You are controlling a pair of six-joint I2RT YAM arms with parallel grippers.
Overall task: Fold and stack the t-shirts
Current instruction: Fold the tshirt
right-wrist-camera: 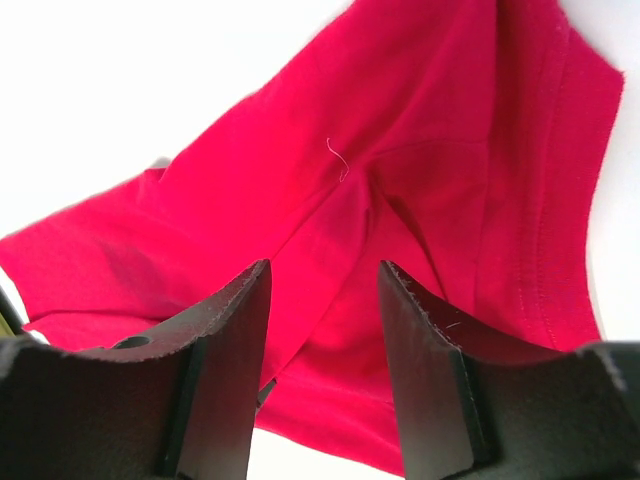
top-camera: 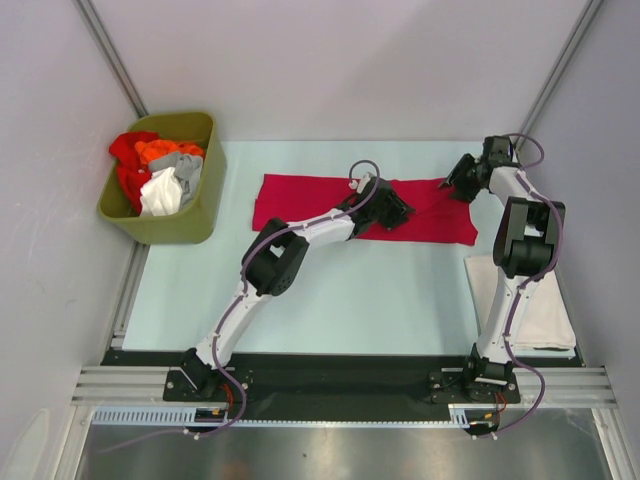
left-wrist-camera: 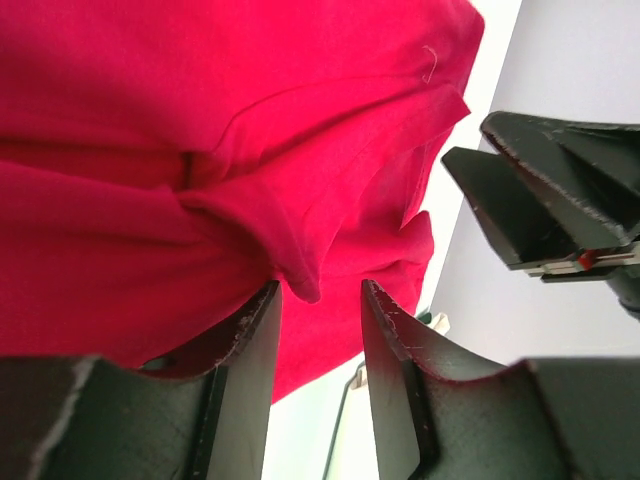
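Observation:
A crimson-red t-shirt (top-camera: 300,200) lies spread across the middle of the table, bunched and creased at its right end. My left gripper (top-camera: 397,212) is low over that bunched part. In the left wrist view its jaws (left-wrist-camera: 322,290) stand apart, with a fold of the red cloth (left-wrist-camera: 300,270) at the fingertips. My right gripper (top-camera: 455,185) is at the shirt's far right corner. In the right wrist view it (right-wrist-camera: 325,275) is open over the red cloth (right-wrist-camera: 400,180), holding nothing. An off-white folded t-shirt (top-camera: 548,310) lies at the right, beside the right arm.
An olive-green bin (top-camera: 190,225) stands at the far left, holding red (top-camera: 128,150), orange (top-camera: 160,150), grey (top-camera: 188,165) and white (top-camera: 160,195) shirts. The right gripper's fingers (left-wrist-camera: 540,200) show close by in the left wrist view. Walls close the table at the back and sides.

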